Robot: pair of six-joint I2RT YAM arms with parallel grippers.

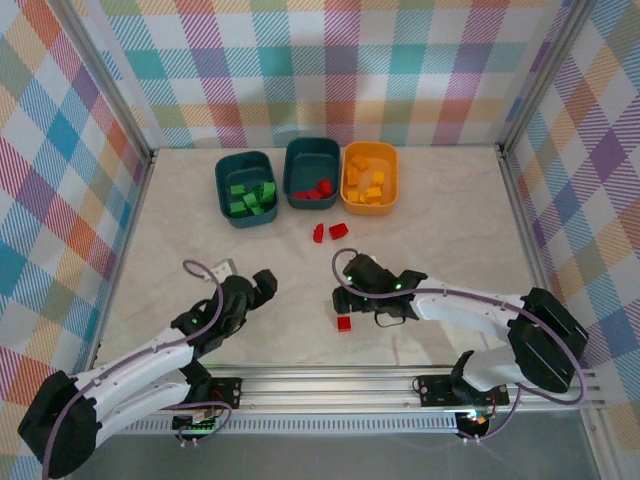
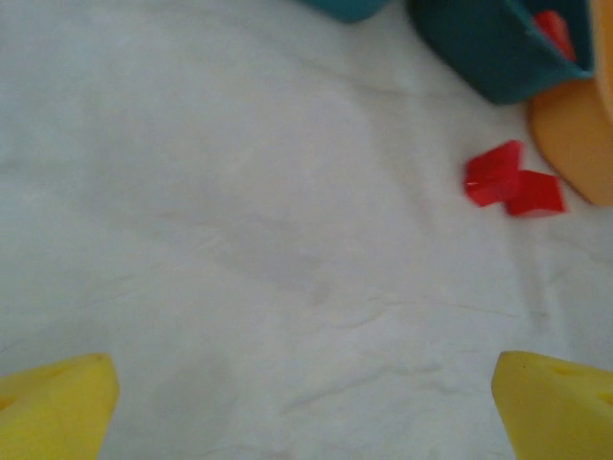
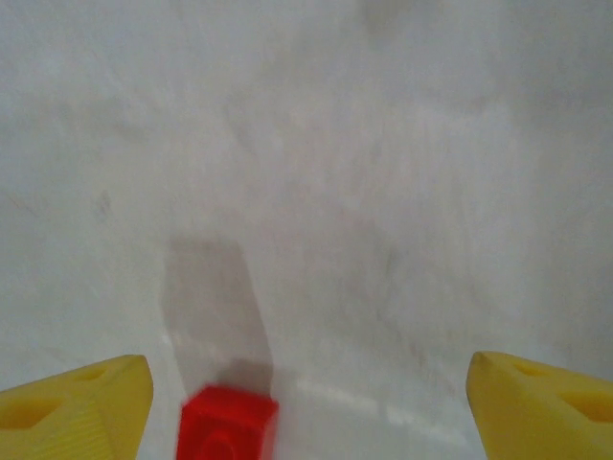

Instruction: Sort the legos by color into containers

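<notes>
**Top view.** Nearest, the left gripper and right gripper lie low over the table. The left tub holds green bricks, the middle tub red bricks, and the orange tub yellow bricks. No stray colour shows in any tub. Left to sort are a red pair just before the middle tub and a lone brick, also red, beside the right gripper. The task looks nearly done. The jaw spread is hard to read under the dark wrists.

**Left wrist.** The yellow fingers stand wide apart with nothing between them. The red pair lies ahead, its two bricks slightly apart, near the orange tub's wall. All the tubs are cut off by the frame edge.

**Right wrist.** The fingers are released and wide apart. The lone brick sits between them, just beside the finger at the picture's left, and is not gripped. Its lower part is cut off.
</notes>
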